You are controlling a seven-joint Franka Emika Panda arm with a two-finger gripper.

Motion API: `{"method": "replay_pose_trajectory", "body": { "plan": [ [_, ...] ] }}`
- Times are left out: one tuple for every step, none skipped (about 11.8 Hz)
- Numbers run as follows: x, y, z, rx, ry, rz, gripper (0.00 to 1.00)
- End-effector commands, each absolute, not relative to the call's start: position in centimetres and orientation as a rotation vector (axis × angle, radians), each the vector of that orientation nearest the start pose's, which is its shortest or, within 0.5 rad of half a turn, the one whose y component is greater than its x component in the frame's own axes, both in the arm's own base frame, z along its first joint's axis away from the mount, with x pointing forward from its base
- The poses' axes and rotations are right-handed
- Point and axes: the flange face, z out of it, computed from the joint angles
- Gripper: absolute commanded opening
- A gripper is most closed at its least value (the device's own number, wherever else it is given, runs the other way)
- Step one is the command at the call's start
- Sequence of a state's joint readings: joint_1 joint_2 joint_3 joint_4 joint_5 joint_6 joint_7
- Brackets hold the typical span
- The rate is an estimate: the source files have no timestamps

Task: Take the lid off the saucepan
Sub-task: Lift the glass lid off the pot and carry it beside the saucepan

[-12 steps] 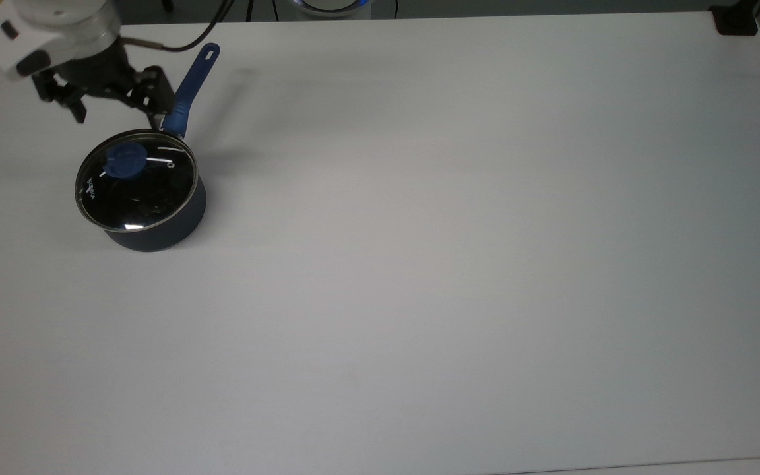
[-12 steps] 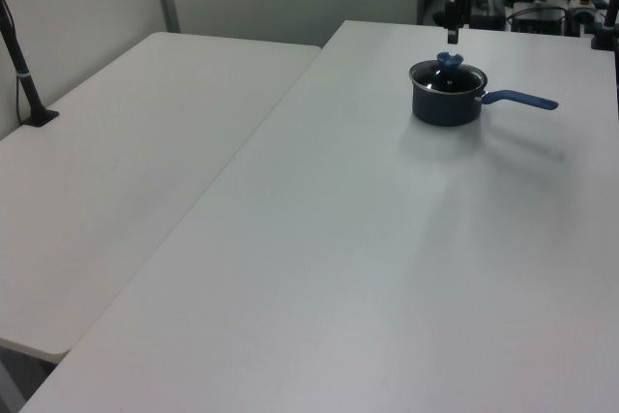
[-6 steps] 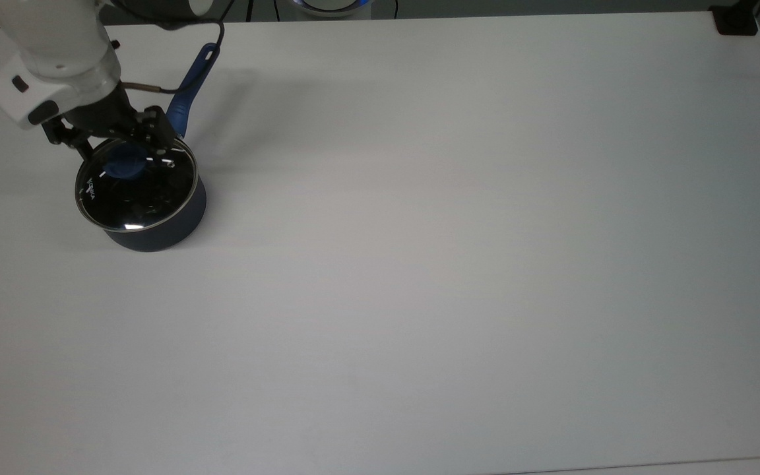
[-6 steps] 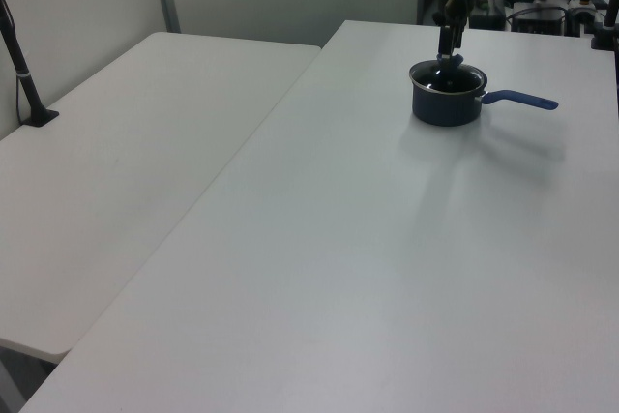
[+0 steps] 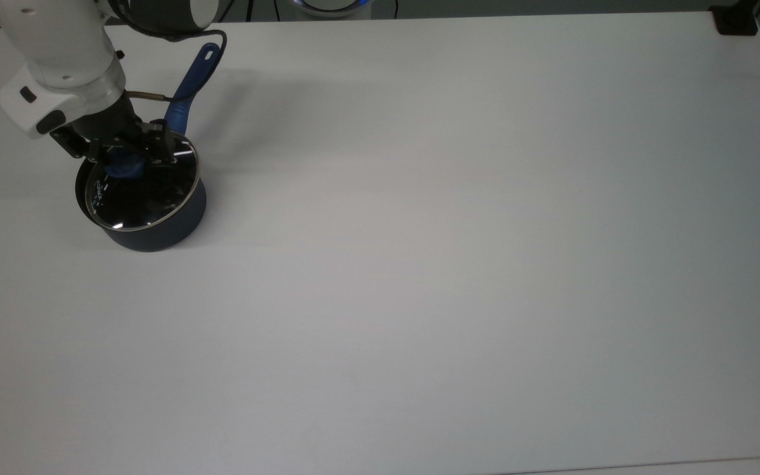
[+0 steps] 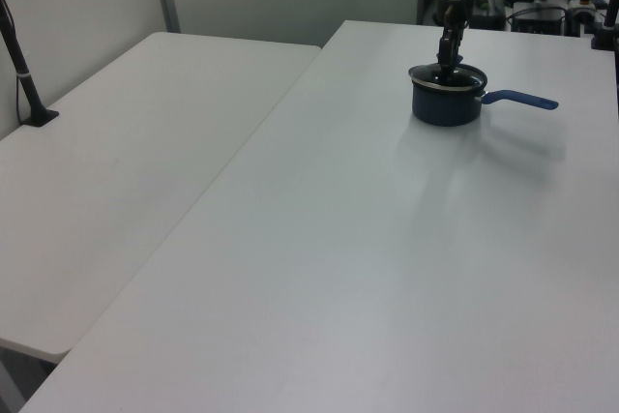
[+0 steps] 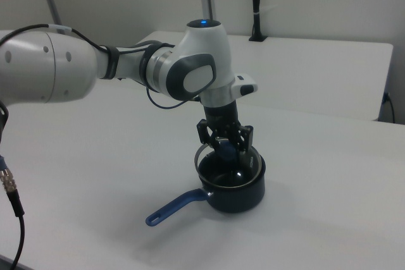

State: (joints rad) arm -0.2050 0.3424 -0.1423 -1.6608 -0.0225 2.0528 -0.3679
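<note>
Gripper (image 5: 128,153) clamps the lid's blue knob, upper left of the top view.
The lid (image 5: 144,191) sits tilted and shifted off-centre over the saucepan (image 5: 156,231) on the white table (image 5: 459,251).

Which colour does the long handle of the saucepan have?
The saucepan's handle is blue, brighter than the dark navy saucepan. The top view shows it best.
</note>
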Motion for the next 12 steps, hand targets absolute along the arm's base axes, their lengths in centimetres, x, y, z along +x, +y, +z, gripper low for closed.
{"method": "replay_pose_trajectory", "body": {
  "plan": [
    [61.1,-19.9,45.3,-3.190,-0.125,-0.051,0.44],
    [61.4,-17.5,46.0,-3.183,-0.173,-0.037,0.44],
    [61.8,-14.4,46.6,-3.183,-0.230,-0.032,0.44],
    [62.2,-11.3,46.7,-3.188,-0.228,-0.029,0.44],
    [62.5,-7.9,46.5,-3.194,-0.234,-0.001,0.44],
    [62.4,-4.5,46.7,-3.205,-0.263,0.020,0.44],
    [61.6,-0.9,45.4,-3.212,-0.304,0.065,0.44],
    [60.1,2.1,44.0,-3.230,-0.361,0.117,0.44],
    [58.7,5.2,42.0,-3.248,-0.400,0.181,0.44],
    [57.5,7.8,40.2,-3.266,-0.430,0.226,0.44],
    [56.6,9.8,38.4,-3.279,-0.460,0.239,0.44],
    [55.8,11.5,36.4,-3.291,-0.452,0.225,0.44]
  ]
}}
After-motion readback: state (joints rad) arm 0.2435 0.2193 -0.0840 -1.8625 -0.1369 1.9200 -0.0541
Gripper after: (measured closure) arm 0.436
